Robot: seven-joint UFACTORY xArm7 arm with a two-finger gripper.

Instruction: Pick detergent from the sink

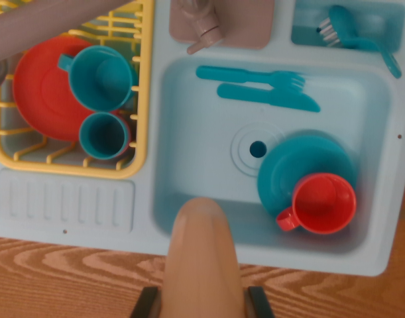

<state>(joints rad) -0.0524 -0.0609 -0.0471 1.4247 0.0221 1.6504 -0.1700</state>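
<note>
A: Wrist view, looking down over a pale blue toy sink (189,159) on a wood-grain desk (69,278). What's between the jaws?

B: A tan, rounded detergent bottle (202,258), seen end-on at bottom centre. The gripper (203,301) has a dark finger (144,303) on each side, pressed to its flanks. Clamped on it, I'd log.

A: Bottle's position against the basin?

B: Its top overlaps the basin's near rim in the picture. Whether it touches the sink, can't tell from this angle.

A: Basin contents?

B: Teal plate (291,165) at the wrist view's right, a red cup (321,202) sitting on it, handle toward the left. Drain (256,149) just beside the plate. A teal fork (252,76) and teal knife (268,96) lie side by side along the far wall.

A: Left side?

B: Yellow dish rack (139,132) holding a red plate (36,93) and two teal cups (99,76) (104,136), one above the other in frame.

A: Top edge?

B: Tan faucet (202,30) at centre. A teal brush (351,33) in the small upper-right compartment.
</note>
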